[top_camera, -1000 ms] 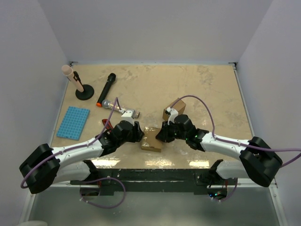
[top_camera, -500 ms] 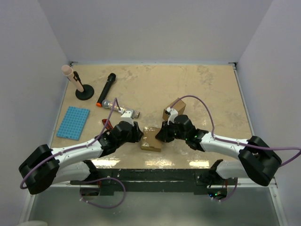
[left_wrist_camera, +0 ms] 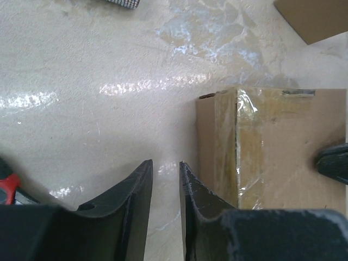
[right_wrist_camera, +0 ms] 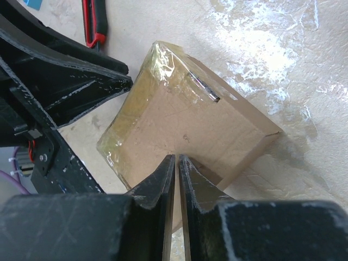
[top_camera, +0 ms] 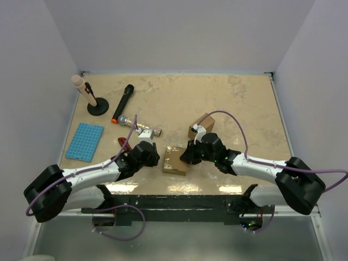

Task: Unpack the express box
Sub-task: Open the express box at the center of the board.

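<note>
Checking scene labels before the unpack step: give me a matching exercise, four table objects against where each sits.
Things: 1 taped cardboard box; 2 blue grid tray; 3 black cylinder with orange end; 4 pink rod on black base.
Places: A far-left corner, standing; B front centre; C left edge, flat; D lying diagonally beside item 4.
Pairs: 1-B; 2-C; 3-D; 4-A.

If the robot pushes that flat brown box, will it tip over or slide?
Probably slide: the box lies low and flat on a shiny table. Its glossy tape may be slippery to grip. It looks like stiff cardboard, likely light.
</note>
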